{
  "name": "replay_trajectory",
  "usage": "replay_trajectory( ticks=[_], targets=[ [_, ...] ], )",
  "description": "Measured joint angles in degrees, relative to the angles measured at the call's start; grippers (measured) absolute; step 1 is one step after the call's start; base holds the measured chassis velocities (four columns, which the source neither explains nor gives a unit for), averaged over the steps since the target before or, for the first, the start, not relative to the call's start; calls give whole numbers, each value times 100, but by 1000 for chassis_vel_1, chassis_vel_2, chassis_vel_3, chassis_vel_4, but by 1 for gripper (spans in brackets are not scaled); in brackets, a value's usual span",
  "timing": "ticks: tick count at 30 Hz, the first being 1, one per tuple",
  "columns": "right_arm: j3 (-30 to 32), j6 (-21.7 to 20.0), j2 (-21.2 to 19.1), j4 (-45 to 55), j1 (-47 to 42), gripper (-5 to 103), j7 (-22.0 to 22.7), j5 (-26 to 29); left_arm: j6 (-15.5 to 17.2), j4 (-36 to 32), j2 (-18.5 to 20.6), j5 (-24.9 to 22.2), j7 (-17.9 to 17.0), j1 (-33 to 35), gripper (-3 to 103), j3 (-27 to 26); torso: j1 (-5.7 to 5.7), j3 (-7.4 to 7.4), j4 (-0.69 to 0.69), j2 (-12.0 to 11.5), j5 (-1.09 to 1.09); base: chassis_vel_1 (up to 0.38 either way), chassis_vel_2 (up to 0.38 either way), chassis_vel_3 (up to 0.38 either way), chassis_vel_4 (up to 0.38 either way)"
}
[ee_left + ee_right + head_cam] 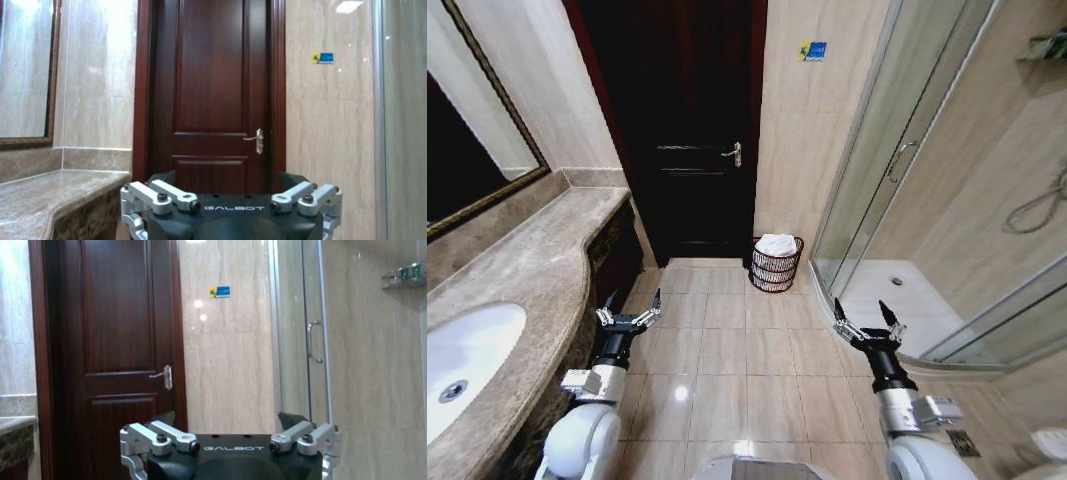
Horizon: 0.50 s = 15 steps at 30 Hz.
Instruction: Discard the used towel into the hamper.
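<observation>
Over on the left, the marble counter [522, 265] curves along the wall with the white sink [462, 365] set into it and a framed mirror [467, 130] above. Just off the counter's edge, the left gripper [630, 302] hangs above the tiled floor [727, 350], fingers spread wide, nothing between them. Straight ahead stands the dark wooden door [682, 120], shut, its handle [733, 153] on the right side. Beside the door frame, on the floor against the beige wall, sits the hamper [776, 265], and a white towel [777, 244] is bundled in its top. It is well apart from both arms. On to the right gripper [867, 313], also spread wide and empty, held over the tiles just beside the curved threshold of the glass shower enclosure [897, 170].
</observation>
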Motion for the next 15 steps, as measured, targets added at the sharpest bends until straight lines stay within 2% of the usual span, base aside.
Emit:
replay_trajectory(
  ticks=[15],
  targets=[
    [0, 0, 0, 0, 0, 100, 0, 0, 0, 0, 0, 0, 0, 0, 100, 0, 0, 0, 0, 0, 0, 0, 0, 0, 0]
  ],
)
